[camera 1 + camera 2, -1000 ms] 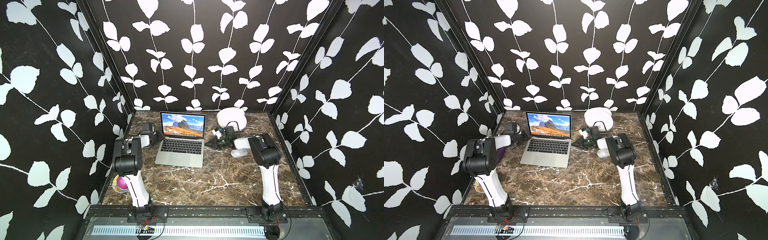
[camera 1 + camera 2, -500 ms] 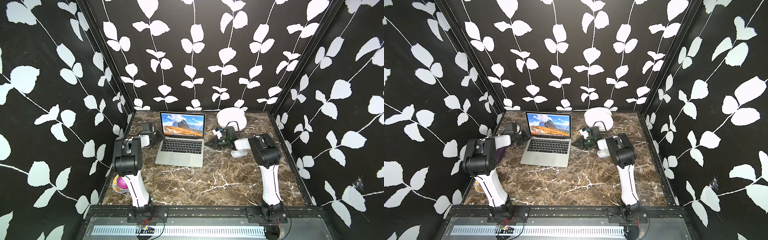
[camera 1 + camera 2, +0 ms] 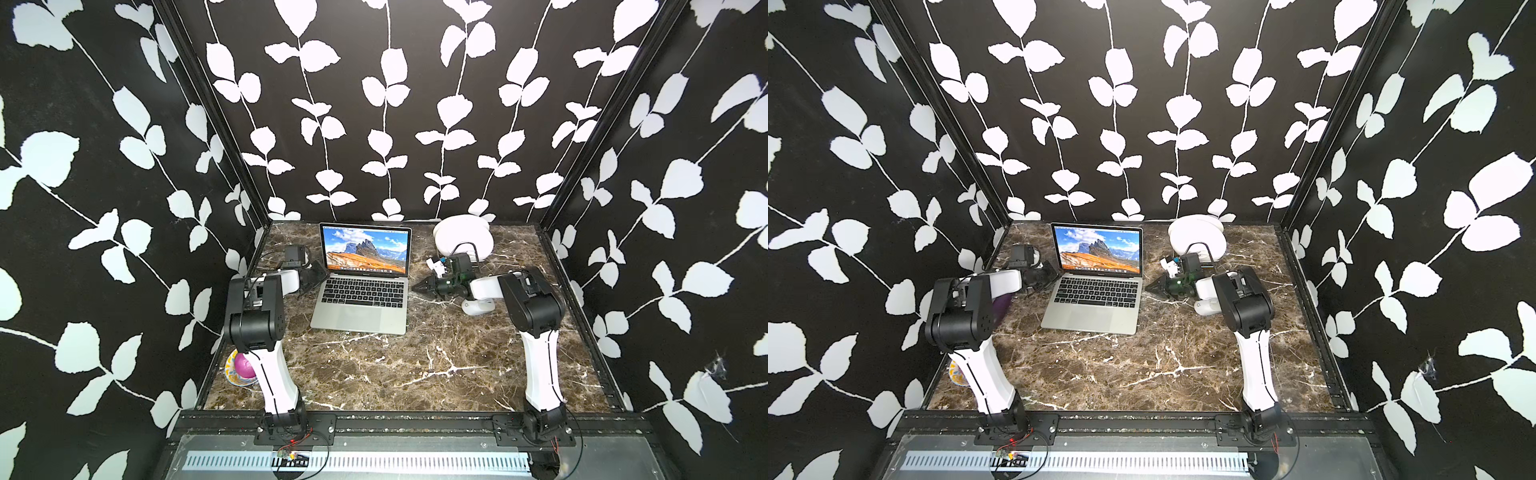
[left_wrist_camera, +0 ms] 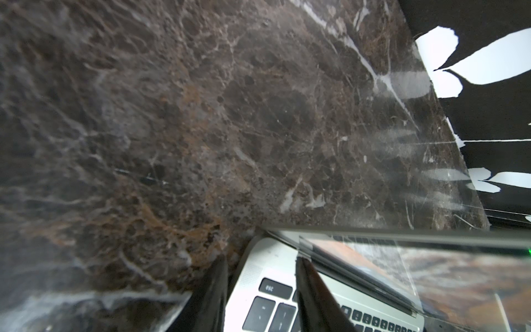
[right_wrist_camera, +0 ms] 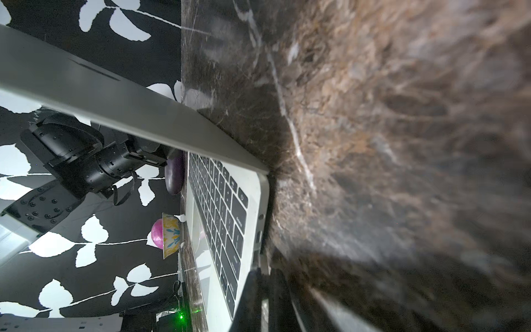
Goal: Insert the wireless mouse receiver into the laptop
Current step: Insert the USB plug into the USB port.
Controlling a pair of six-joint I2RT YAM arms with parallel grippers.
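The laptop sits open at the back middle of the marble table, its screen lit with a mountain picture. The left gripper is at the laptop's back left corner. Its jaws stand apart with that corner between them, one finger beside the edge and the other over the deck near the esc key. Whether they clamp it cannot be told. The right gripper lies low, pointing at the laptop's right edge, just beside it, with its jaws closed. In the right wrist view its tips are at the side ports. The receiver is too small to make out there. The mouse rests on the table under the right arm, near the white plates.
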